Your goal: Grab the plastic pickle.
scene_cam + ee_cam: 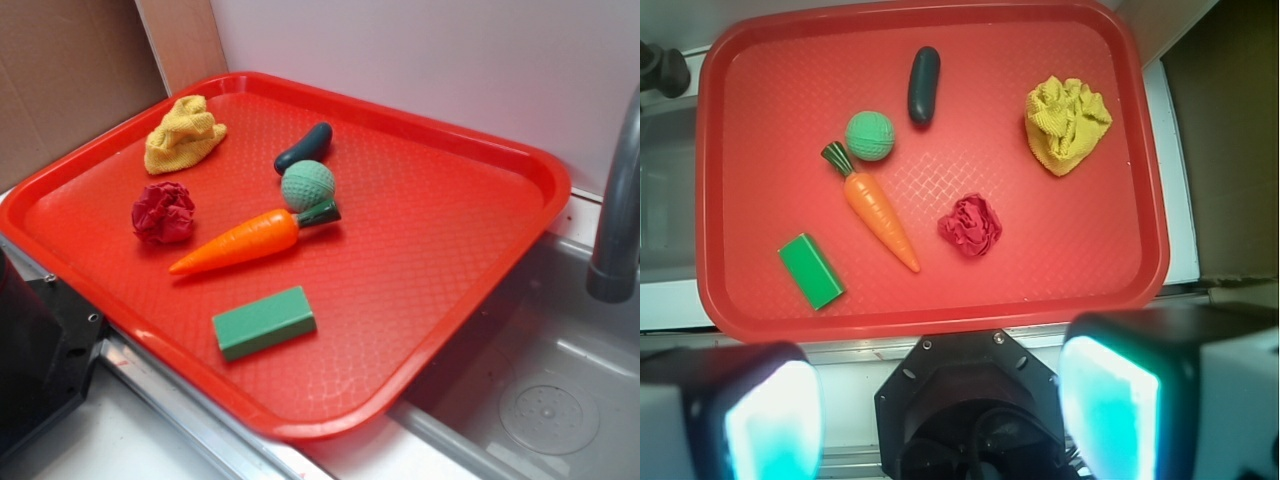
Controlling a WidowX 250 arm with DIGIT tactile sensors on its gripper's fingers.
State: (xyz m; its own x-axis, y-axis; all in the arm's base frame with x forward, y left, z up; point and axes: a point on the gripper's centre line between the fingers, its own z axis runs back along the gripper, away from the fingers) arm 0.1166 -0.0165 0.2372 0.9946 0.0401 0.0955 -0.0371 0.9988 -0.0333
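Observation:
The plastic pickle (pixel 303 147) (pixel 924 84) is dark green, smooth and sausage-shaped. It lies on the red tray (pixel 450 250) (pixel 1040 290), toward its far side, just beyond a light green dimpled ball (pixel 308 185) (pixel 870 135). My gripper (pixel 940 410) shows only in the wrist view. It is open, high above the tray's near edge, with nothing between its pale pads (pixel 775 420). The pickle is far ahead of the fingers and untouched.
On the tray also lie an orange carrot (pixel 240 241) (pixel 880 215), a green rectangular block (pixel 264 322) (pixel 811 271), a crumpled red cloth (pixel 163 212) (pixel 970 225) and a yellow cloth (pixel 184 133) (pixel 1068 123). The black robot base (pixel 40 350) (pixel 970 400) sits at the near edge. A sink basin (pixel 550 400) and grey faucet (pixel 615 220) are at the right.

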